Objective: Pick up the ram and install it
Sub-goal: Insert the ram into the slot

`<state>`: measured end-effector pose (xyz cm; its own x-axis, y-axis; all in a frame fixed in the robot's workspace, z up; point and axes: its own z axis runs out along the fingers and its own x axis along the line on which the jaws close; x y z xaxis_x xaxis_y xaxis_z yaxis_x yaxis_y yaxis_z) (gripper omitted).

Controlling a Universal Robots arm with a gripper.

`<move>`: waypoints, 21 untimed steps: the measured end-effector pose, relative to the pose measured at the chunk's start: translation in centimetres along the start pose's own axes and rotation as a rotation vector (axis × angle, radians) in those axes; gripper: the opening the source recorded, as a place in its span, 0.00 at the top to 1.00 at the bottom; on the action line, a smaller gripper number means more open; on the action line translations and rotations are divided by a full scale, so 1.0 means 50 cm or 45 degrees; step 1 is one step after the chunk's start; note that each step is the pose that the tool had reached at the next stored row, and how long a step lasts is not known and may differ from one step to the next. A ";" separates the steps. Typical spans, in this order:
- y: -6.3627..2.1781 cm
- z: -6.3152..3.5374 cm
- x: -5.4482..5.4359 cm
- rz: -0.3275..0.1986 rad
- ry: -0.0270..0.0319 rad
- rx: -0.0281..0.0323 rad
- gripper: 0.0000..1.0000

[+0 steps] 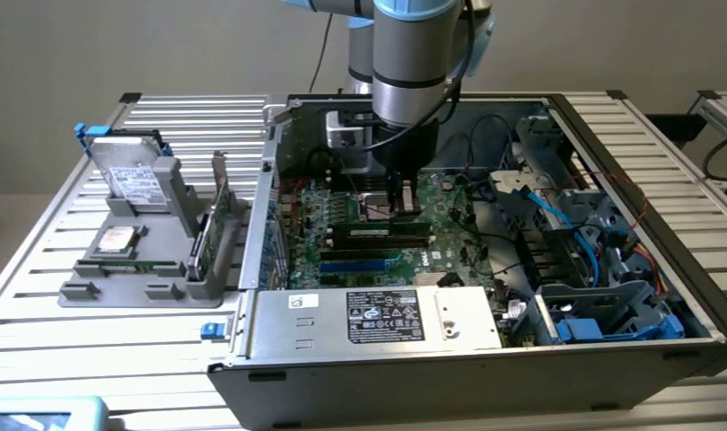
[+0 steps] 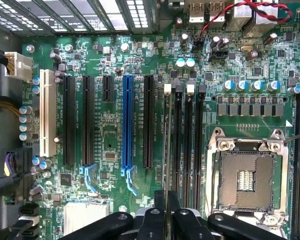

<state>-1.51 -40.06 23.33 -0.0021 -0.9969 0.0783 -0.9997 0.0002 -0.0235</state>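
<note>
The gripper hangs inside the open computer case, low over the motherboard. Its fingers are pressed almost together, pinching what appears to be the ram, seen edge-on as a thin upright strip. The ram sits just above the black memory slots, between the blue slot and the processor socket. On the exterior view's left, a grey holder stands on the surface.

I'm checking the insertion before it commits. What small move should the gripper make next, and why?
Probably ease straight down. The gripper is shut on the thin green ram stick, seen edge-on and running along the black memory slot with a white latch on the green motherboard; whether it has seated is unclear.
</note>
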 end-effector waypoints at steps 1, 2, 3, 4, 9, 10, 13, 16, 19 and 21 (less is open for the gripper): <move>0.000 0.000 0.000 -0.001 -0.0002 0.0003 0.86; 0.000 0.000 -0.001 -0.001 -0.0003 0.0005 0.86; 0.000 0.000 -0.002 -0.002 0.0000 0.0005 0.86; 0.000 0.000 -0.003 -0.002 0.0006 0.0006 0.86; 0.000 0.000 -0.005 -0.007 0.0028 0.0010 0.86; 0.000 0.000 -0.005 -0.010 0.0029 0.0011 0.86; 0.000 0.000 -0.006 -0.018 0.0032 0.0018 0.86; 0.000 0.000 -0.006 -0.020 0.0036 0.0020 0.86; 0.001 0.001 -0.007 -0.020 0.0047 0.0019 0.86; 0.001 0.002 -0.007 -0.020 0.0049 0.0020 0.86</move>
<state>-1.56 -39.73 23.19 0.0132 -0.9965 0.0825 -0.9996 -0.0152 -0.0238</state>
